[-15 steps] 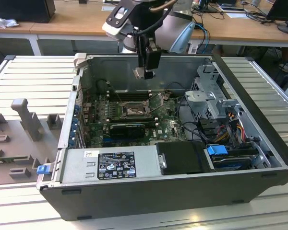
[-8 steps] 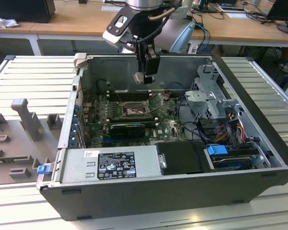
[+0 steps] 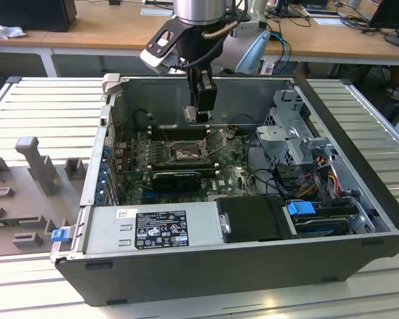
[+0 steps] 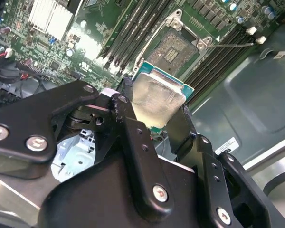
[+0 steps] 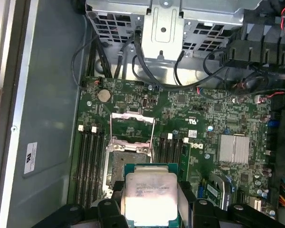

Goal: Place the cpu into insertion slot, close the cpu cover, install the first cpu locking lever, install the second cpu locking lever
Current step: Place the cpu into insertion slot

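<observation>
Black finger links of the gripper [image 4: 154, 108] crowd both wrist views, and its fingers [image 4: 126, 102] are clamped on opposite edges of the cpu [image 4: 159, 95], whose dull silver top faces the cameras with a green rim around it. Around the work, long black memory slots [image 5: 88, 161] flank the insertion slot [image 5: 119, 164] on both sides, a ribbed silver heatsink [image 5: 233, 148] sits further across the green motherboard [image 5: 204, 118], and a round coin battery [image 5: 103, 95] lies near the slots' far ends. Dark cables [image 5: 99, 57] loop down from a perforated metal drive cage [image 5: 164, 28] toward the board but do not cross the socket. In the exterior view a black fan card [image 3: 176, 178] lies just in front of the socket and a grey power supply [image 3: 153, 229] fills the near side of the open black computer case [image 3: 206, 272]. That case lies on a slatted metal table [image 3: 46, 93], with grey fixtures [image 3: 36, 163] on the exterior view's left and wooden desks [image 3: 100, 26] behind. Raised on its hinge, the cpu cover [image 5: 132, 115] leaves the socket bare. Not yet seated, the chip hangs above the board, overlapping one edge of the socket in the first wrist view.
</observation>
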You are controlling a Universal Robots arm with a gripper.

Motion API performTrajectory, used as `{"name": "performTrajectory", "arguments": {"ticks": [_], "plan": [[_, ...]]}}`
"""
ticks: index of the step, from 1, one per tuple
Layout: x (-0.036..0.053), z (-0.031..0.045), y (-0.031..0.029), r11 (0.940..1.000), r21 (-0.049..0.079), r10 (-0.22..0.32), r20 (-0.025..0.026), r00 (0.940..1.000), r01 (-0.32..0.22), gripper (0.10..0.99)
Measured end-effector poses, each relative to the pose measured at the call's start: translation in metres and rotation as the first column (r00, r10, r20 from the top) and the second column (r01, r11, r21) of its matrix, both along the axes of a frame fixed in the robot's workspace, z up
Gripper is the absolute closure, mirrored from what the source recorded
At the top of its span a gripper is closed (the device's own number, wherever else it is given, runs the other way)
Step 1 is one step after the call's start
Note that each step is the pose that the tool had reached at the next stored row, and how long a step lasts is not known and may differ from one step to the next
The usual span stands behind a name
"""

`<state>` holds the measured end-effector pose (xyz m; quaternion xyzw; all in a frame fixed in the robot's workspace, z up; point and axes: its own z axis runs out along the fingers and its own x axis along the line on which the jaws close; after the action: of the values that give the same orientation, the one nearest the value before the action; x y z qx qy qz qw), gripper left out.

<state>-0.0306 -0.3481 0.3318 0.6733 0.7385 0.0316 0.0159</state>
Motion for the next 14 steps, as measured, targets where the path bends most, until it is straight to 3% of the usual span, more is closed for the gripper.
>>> {"name": "performTrajectory", "arguments": {"ticks": [9, 14], "plan": [[-0.0001, -0.0117, 0.0000, 0.9999, 0.000, -0.014, -0.0273, 0.9995, 0.014, 0.557], [-0.0003, -0.0195, -0.0002, 0.9998, 0.000, -0.020, -0.0331, 0.9993, 0.020, 0.557]]}}
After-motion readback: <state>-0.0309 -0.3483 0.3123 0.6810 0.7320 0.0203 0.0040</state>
